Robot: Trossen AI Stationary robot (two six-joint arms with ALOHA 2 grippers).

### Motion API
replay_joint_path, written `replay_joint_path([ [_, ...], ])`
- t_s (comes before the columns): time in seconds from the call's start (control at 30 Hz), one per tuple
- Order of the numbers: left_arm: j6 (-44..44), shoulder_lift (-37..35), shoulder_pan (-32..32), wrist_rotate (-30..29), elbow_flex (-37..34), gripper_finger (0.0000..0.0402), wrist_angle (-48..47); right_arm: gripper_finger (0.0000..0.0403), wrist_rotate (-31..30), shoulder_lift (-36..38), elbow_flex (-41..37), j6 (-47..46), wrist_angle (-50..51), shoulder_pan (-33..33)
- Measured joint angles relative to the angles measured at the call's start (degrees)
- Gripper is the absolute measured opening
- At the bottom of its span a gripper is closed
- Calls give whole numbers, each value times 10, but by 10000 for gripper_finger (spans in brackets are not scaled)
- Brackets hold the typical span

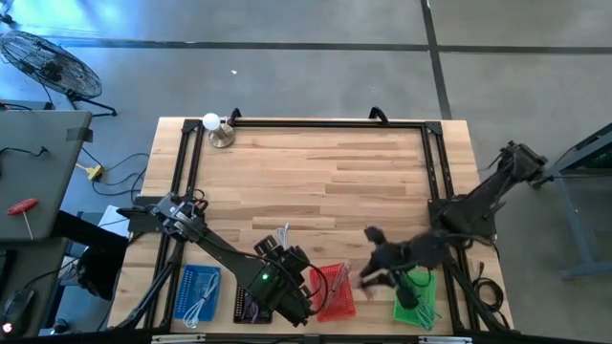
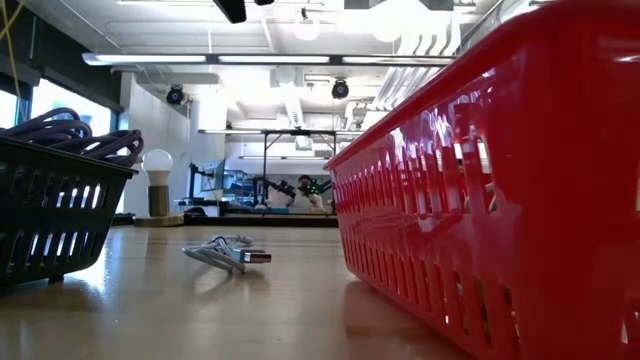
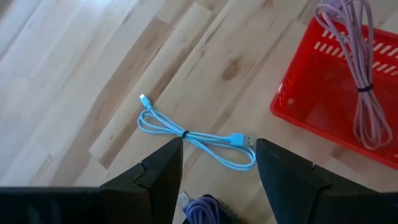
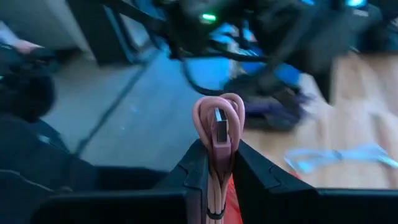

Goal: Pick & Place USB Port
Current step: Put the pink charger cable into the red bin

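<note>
My right gripper (image 4: 219,163) is shut on a coiled pink USB cable (image 4: 217,118) and hangs blurred beside the red basket (image 1: 337,308) at the table's near edge (image 1: 368,275). My left gripper (image 3: 217,168) stands open above the table, over a light blue USB cable (image 3: 193,134) that lies loose on the wood (image 1: 282,235). In the low view this cable (image 2: 225,255) lies flat between the baskets. Another pale purple cable (image 3: 360,81) lies inside the red basket (image 3: 298,106). My right gripper pinches the pink cable bundle (image 4: 217,148) between its two fingers, with the strands running along the fingers. The looped end and a USB plug (image 4: 219,124) stick out past the fingertips. The bundle is lifted clear of the table.
A green basket (image 1: 426,308) stands at the near right, a blue basket (image 1: 201,291) at the near left, and a dark basket with purple cables (image 2: 60,190) between blue and red. A lamp with a white bulb (image 1: 215,129) stands at the far left. The table's middle is bare wood.
</note>
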State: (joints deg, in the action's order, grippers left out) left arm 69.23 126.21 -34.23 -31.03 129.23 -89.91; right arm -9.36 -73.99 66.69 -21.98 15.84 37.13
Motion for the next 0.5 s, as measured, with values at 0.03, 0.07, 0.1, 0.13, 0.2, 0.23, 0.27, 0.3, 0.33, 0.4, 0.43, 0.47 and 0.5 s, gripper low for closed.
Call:
replay_joint_path([
  [0.03,0,0,0,3,0,195,2,40,0,-2,-18,7,-41,8],
  [0.07,0,0,0,6,0,195,3,40,4,-4,-38,19,-83,14],
  [0.1,0,0,0,8,0,195,3,40,9,-4,-59,31,-126,18],
  [0.13,0,0,0,11,0,195,3,40,13,-4,-83,38,-172,21],
  [0.2,0,0,0,19,0,195,4,40,25,-4,-131,47,-258,22],
  [0.23,0,0,0,21,0,195,5,40,28,-4,-157,53,-301,21],
  [0.27,0,0,0,22,0,195,8,40,30,-4,-179,56,-338,19],
  [0.3,0,0,0,22,0,195,12,40,36,-4,-201,58,-376,15],
  [0.33,0,0,0,22,0,195,16,40,44,-4,-221,59,-412,9],
  [0.4,0,0,0,22,0,195,28,40,55,-4,-257,56,-476,-2],
  [0.43,0,0,0,23,0,195,34,40,58,-4,-274,53,-502,-7],
  [0.47,0,0,0,25,0,195,41,40,62,-4,-288,46,-523,-13],
  [0.5,0,0,0,26,0,195,45,40,65,-5,-300,42,-537,-17],
])
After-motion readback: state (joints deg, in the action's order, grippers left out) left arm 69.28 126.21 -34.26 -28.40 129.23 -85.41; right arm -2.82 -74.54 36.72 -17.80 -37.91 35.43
